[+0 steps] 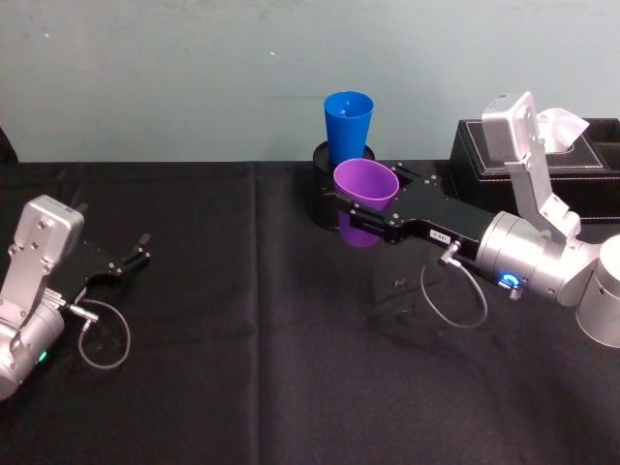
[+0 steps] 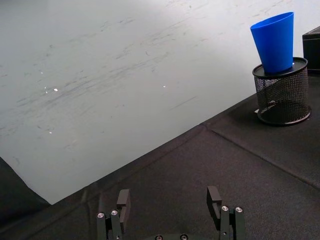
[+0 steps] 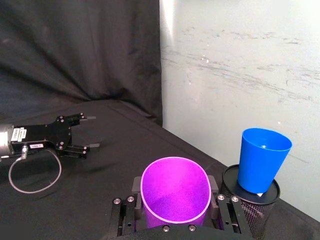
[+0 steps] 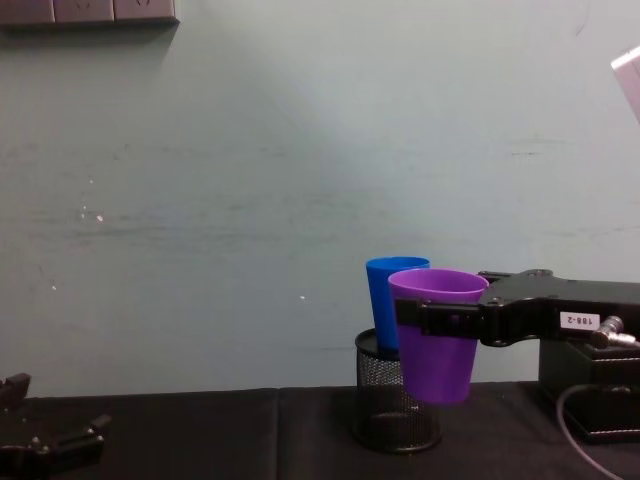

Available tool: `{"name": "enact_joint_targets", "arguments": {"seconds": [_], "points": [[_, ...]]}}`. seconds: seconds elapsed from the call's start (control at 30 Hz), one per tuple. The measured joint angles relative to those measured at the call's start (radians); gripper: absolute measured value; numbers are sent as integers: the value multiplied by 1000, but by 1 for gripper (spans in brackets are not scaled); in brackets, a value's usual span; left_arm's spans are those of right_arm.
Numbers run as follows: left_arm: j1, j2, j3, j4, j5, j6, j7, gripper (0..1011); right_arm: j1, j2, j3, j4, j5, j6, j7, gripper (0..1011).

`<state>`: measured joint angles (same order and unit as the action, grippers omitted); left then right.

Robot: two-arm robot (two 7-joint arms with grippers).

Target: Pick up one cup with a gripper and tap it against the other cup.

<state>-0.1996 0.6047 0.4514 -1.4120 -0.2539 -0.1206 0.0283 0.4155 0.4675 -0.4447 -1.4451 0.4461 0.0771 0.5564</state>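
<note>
A: Where's the purple cup (image 1: 366,189) rn?

B: Up off the counter (image 1: 242,339). The right gripper (image 1: 366,205) is clamped on it, one finger each side of the cup, just under the rim. The cup is upright, mouth up.

A: And the blue cup (image 1: 349,121)?

B: Standing on top of the black mesh holder (image 1: 325,199) at the back, also upright, so the two long axes run parallel. From the gripper it sits just beyond the purple one and a bit toward the robot's left, close to the wall.

A: Touching?

B: Can't tell from the front, where they overlap. The right wrist view shows a slim gap, I'd say — blue rim higher than purple rim.

A: So what does the tap need?

B: Prob. a short push away from the robot and slightly left, keeping it level, so side wall meets side wall above the holder's rim.

A: Left gripper (image 1: 136,254)?

B: Parked low at the left, well apart from both cups, fingers spread w/ nothing between them. The right arm is far nearer.
</note>
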Motion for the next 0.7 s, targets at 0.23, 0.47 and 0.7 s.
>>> {"name": "enact_joint_targets", "arguments": {"seconds": [0.23,0.47,0.7], "points": [[0,0,0,0,0,0,0,1000,0,0,0,0,0,0,0,733],[0,0,0,0,0,0,0,1000,5,-1,-3,4,0,5,-6,733],[0,0,0,0,0,0,0,1000,51,-27,-17,58,-10,27,-31,733]]}}
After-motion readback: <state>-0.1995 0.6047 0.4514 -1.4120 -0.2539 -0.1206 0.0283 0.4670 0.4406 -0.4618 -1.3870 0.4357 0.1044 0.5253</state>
